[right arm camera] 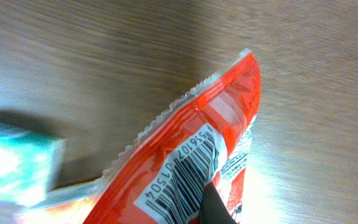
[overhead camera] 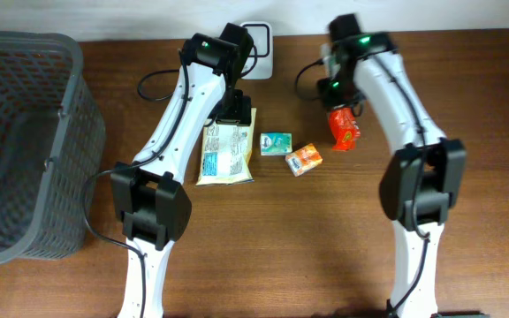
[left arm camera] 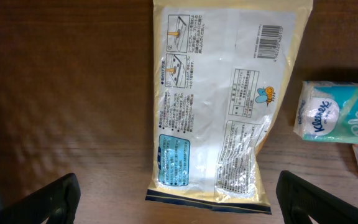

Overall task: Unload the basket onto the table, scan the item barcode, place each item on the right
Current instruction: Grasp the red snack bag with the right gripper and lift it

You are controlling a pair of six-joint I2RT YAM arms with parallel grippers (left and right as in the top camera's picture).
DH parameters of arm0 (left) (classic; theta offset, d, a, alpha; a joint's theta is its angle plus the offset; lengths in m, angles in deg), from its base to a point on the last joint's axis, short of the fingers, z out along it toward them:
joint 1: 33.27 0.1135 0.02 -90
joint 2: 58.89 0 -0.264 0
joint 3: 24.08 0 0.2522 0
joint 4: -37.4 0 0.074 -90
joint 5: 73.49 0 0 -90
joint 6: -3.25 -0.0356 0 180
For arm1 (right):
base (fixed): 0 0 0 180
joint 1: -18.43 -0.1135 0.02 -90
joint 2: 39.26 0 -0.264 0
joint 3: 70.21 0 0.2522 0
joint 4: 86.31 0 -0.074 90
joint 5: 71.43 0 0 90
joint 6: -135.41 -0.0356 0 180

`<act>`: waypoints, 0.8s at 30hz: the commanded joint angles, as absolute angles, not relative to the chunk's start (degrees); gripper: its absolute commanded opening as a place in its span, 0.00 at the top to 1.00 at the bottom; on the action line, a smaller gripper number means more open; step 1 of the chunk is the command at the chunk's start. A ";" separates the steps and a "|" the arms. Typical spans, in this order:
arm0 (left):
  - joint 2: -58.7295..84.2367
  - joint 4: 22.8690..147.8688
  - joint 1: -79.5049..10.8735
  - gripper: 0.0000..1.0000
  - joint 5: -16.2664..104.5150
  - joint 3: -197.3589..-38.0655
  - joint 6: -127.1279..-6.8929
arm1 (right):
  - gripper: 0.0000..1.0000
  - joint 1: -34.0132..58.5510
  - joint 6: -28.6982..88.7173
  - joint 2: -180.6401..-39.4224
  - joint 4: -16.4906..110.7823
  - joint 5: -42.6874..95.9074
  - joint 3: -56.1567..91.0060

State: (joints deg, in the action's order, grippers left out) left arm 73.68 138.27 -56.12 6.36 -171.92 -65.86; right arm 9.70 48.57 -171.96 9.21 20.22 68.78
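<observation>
Red packet (overhead camera: 344, 129), glossy with a serrated edge and a white barcode (right arm camera: 179, 180) label, sits upper right of centre in the overhead view. The right gripper (overhead camera: 339, 108) points down, fingers pinching its edge. The left gripper (overhead camera: 235, 110) hangs over a yellow pouch (left arm camera: 222, 106), fingers (left arm camera: 48, 202) spread wide.

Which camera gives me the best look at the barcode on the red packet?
Right wrist: the barcode on the red packet is large and close. Overhead shows only the packet, tiny, no bars; left wrist misses it.
</observation>
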 commanded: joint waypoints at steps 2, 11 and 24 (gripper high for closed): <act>72.22 138.36 -56.36 0.01 5.72 -171.68 -64.90 | 0.96 22.03 48.13 -171.92 8.54 59.93 69.91; 72.22 138.36 -56.36 0.01 5.72 -171.68 -64.90 | 0.91 40.19 48.04 -172.92 18.59 76.91 48.89; 72.22 138.36 -56.36 0.01 5.74 -171.68 -64.90 | 0.49 43.56 43.58 -170.41 -7.86 35.82 68.62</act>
